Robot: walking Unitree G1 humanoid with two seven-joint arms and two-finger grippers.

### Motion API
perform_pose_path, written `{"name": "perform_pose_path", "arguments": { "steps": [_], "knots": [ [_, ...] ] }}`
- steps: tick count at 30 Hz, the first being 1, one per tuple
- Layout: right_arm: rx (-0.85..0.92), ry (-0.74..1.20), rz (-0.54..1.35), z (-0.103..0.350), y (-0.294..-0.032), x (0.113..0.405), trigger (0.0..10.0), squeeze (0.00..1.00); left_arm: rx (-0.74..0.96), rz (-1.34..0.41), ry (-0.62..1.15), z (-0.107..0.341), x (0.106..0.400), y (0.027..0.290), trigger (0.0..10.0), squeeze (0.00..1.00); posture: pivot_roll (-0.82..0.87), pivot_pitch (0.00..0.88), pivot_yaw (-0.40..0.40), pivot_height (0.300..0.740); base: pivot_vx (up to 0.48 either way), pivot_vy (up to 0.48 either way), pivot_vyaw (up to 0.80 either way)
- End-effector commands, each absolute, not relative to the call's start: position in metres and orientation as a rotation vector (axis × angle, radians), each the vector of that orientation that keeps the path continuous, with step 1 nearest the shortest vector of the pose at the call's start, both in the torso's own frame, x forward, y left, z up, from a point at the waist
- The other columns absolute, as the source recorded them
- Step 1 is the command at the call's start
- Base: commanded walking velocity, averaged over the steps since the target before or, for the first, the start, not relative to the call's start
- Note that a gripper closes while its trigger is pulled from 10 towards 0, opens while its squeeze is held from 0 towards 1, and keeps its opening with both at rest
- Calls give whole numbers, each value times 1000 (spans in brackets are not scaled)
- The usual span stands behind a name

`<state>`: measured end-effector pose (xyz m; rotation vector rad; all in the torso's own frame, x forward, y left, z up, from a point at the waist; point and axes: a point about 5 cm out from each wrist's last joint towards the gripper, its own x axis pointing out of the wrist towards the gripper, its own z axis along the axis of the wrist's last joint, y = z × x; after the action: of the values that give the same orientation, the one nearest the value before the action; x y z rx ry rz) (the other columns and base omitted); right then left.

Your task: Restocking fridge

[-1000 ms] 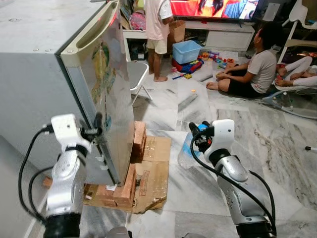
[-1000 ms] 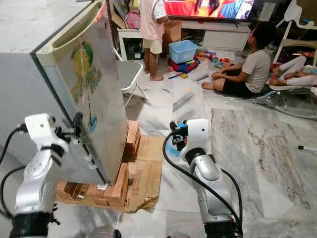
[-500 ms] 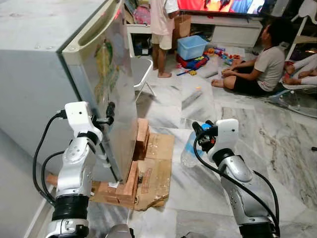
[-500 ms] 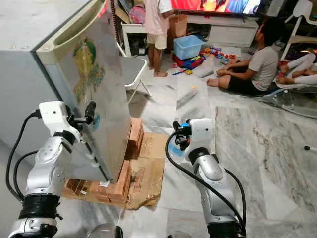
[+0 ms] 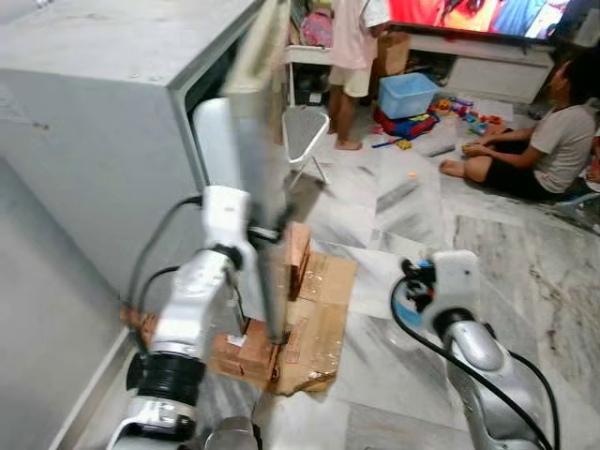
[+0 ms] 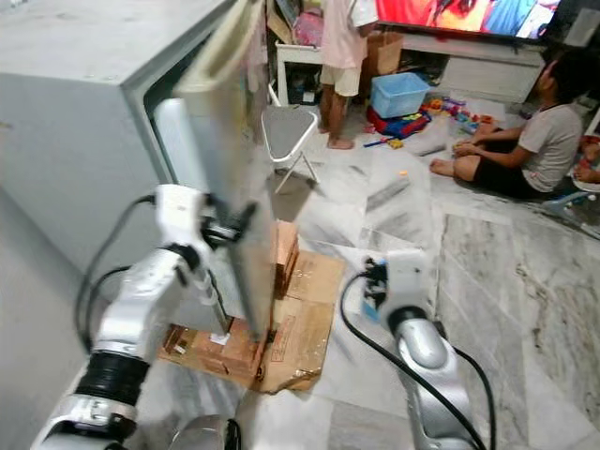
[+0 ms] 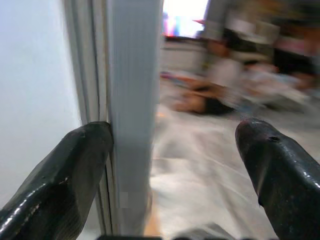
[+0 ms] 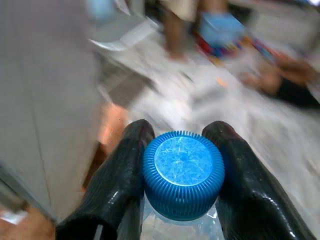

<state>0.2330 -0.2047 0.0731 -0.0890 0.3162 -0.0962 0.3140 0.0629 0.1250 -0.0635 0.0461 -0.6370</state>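
Fridge (image 5: 112, 103) door (image 5: 258, 178) stands ajar. Left claw (image 7: 170, 165), fingers spread wide, straddles the door's edge, one finger (image 7: 60, 175) touching it. Right claw (image 8: 182, 172) clamps a bottle's (image 8: 183, 220) blue cap (image 8: 183, 172), held low above the marble floor (image 5: 394, 216), beside the door.

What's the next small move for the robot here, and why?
Probably swing the fridge door wider with the left gripper, whose open fingers straddle the door's edge. The door stands only partly open, and the right gripper already clamps the bottle by its blue cap, waiting to go in.
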Motion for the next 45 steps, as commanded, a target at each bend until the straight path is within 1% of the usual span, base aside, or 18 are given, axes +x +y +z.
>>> {"name": "perform_pose_path", "arguments": {
  "steps": [1, 3, 6, 7, 10, 13, 14, 17, 18, 21, 22, 24, 25, 26, 29, 32, 43, 45],
  "knots": [
    [-88, 346, -206, 76, -228, 223, 10000, 0, -38, -900, -45, 154, 302, 18, 10000, 0, -51, 0, 24, 740, 0, 0, 0],
    [-75, 357, -213, 75, -230, 221, 10000, 0, -64, -973, -41, 156, 295, 8, 10000, 0, -54, 0, 26, 740, 0, 0, 0],
    [-56, 364, -220, 73, -231, 217, 10000, 0, -150, -1138, -49, 171, 276, -16, 10000, 0, -65, 0, 38, 740, 0, 0, 0],
    [-51, 362, -221, 72, -230, 218, 10000, 0, -180, -1161, -53, 175, 273, -21, 10000, 0, -65, 0, 40, 740, 0, 0, 0],
    [-45, 353, -218, 73, -225, 223, 10000, 0, -204, -1126, -51, 175, 276, -22, 10000, 0, -64, 0, 43, 740, 0, 0, 0],
    [-44, 340, -215, 76, -221, 229, 10000, 0, -179, -998, -57, 166, 286, -5, 10000, 0, -52, 0, 38, 740, 0, 0, 0],
    [-42, 336, -212, 76, -220, 232, 10000, 0, -180, -904, -52, 162, 292, 9, 10000, 0, -45, 0, 34, 740, 0, 0, 0],
    [-39, 338, -212, 78, -219, 233, 10000, 0, -155, -821, -47, 155, 296, 24, 10000, 0, -36, 0, 28, 740, 0, 0, 0],
    [-37, 334, -207, 79, -218, 237, 10000, 0, -117, -720, -34, 145, 298, 44, 10000, 0, -32, 0, 23, 740, 0, 0, 0],
    [-24, 321, -191, 80, -215, 242, 10000, 0, -91, -590, -11, 134, 297, 72, 10000, 0, -22, 0, 16, 740, 0, 0, 0],
    [-17, 309, -180, 83, -212, 247, 10000, 0, -78, -499, 5, 126, 294, 93, 10000, 0, -16, 0, 11, 740, 0, -304, 0],
    [-16, 305, -178, 83, -211, 248, 10000, 0, -76, -476, 10, 124, 293, 98, 10000, 0, -16, 0, 11, 740, 0, -304, 0],
    [-10, 306, -177, 83, -209, 251, 10000, 0, -85, -416, 33, 118, 289, 112, 10000, 0, -12, 0, 9, 740, 0, -322, 0],
    [-10, 306, -177, 83, -209, 251, 10000, 0, -85, -416, 33, 118, 289, 112, 10000, 0, -12, 0, 9, 740, 0, -322, 0],
    [-8, 293, -165, 85, -205, 258, 10000, 0, -78, -375, 64, 112, 284, 127, 10000, 0, -5, 0, 6, 740, 0, -312, 0],
    [-33, 272, -139, 89, -199, 263, 10000, 0, -63, -354, 75, 108, 283, 130, 10000, 0, -3, 0, 4, 740, 0, -314, 0],
    [-32, 266, -138, 90, -196, 266, 10000, 0, -73, -362, 74, 104, 283, 116, 10000, 0, -19, 0, 10, 740, 0, -348, 120],
    [-30, 266, -137, 90, -195, 266, 10000, 0, -72, -362, 77, 104, 283, 116, 10000, 0, -19, 0, 11, 740, 0, -465, 800]
  ]
}}
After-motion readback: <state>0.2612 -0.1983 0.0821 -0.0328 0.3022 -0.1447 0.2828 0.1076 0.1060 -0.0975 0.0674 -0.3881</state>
